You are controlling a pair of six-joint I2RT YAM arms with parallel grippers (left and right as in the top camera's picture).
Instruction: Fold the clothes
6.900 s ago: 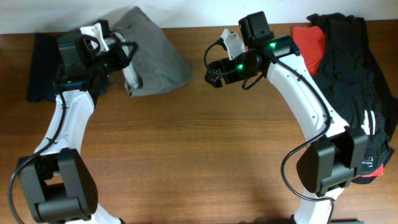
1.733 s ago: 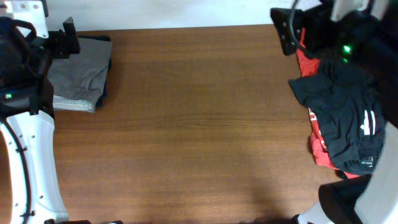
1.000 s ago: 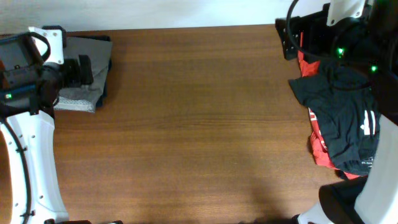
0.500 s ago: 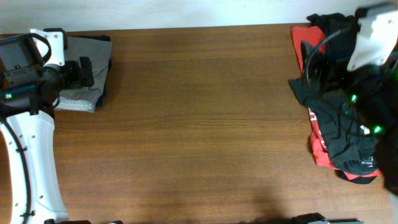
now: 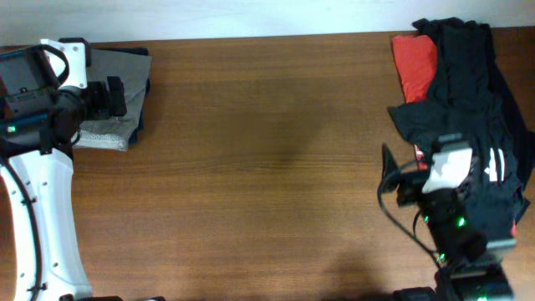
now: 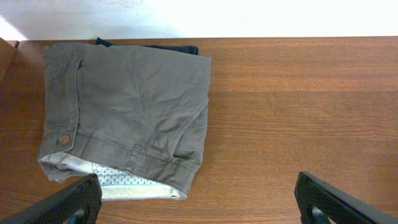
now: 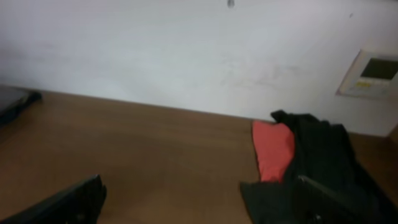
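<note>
From overhead, the grey garment [image 5: 132, 73] lies folded at the table's [image 5: 267, 167] far left corner. A black garment [image 5: 468, 92] with white marks is heaped over a red one [image 5: 415, 63] along the table's right edge, with a broad stretch of wood between them.

In the left wrist view, the left gripper [image 6: 198, 190] has its fingers wide apart, holding nothing. The grey garment shows a waistband button and patterned lining. Navy cloth [image 6: 149, 45] peeks out beneath it at the table's back edge.

The right wrist view is blurred. The right gripper [image 7: 199, 196] is spread and holds nothing.
</note>
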